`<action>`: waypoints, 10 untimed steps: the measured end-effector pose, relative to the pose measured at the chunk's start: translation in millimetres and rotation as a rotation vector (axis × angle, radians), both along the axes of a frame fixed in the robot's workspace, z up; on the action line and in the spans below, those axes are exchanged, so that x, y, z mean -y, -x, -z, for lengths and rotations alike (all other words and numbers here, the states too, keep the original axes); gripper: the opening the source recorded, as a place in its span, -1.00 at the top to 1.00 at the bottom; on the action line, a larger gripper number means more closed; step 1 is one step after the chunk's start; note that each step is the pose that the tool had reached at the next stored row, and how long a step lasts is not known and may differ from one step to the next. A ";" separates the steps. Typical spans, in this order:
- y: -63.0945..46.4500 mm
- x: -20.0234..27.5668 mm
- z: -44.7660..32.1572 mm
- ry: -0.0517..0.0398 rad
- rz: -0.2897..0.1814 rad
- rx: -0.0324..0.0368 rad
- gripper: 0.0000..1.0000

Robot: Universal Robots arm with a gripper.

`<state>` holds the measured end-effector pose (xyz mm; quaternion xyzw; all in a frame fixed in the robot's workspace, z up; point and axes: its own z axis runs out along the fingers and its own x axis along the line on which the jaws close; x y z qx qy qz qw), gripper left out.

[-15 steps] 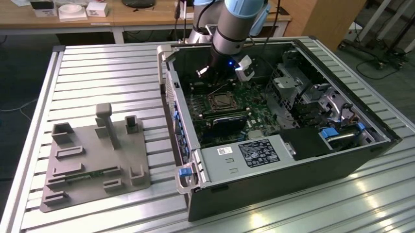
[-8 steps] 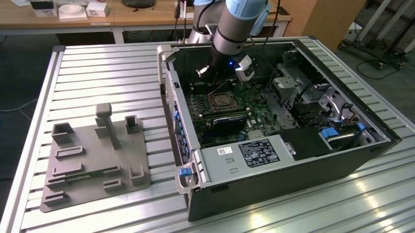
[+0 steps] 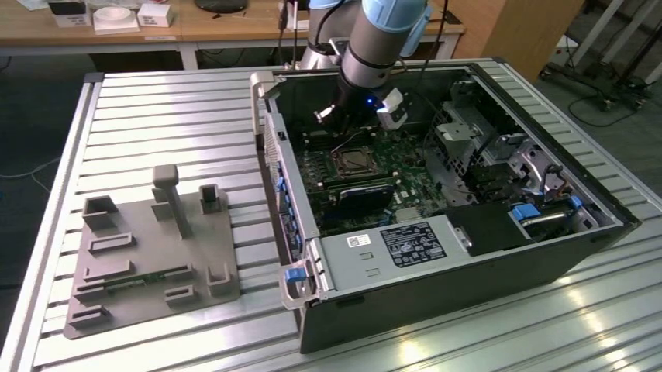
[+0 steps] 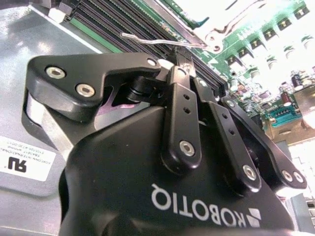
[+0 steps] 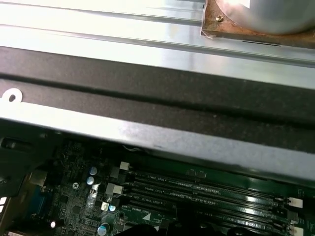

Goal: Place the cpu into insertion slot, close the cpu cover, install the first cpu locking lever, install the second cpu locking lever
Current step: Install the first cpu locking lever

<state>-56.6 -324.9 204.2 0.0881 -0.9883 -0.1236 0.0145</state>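
Note:
In the exterior view the cpu (image 3: 359,160) lies flat in the insertion slot (image 3: 342,172) on the green motherboard inside the open computer case. The silvery cpu cover (image 3: 343,153) seems to lie down around it. My gripper (image 3: 352,128) hangs just above the far side of the socket. In the second wrist view my gripper (image 4: 182,58) is shut, its black fingertips (image 4: 178,73) right against a thin wire locking lever (image 4: 145,39). That lever runs beside the bright metal cover (image 4: 197,19). I cannot tell whether the lever is pinched or only touched.
Long black memory slots (image 4: 110,22) (image 5: 206,189) run next to the socket. The case wall (image 3: 271,155) and a drive cage (image 3: 466,132) hem in the board. A grey power supply box (image 3: 398,244) fills the near end. A grey fixture plate (image 3: 150,256) lies on the slatted table.

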 end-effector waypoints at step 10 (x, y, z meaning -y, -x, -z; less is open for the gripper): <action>0.0 0.3 0.0 0.0358 0.000 0.0000 0.79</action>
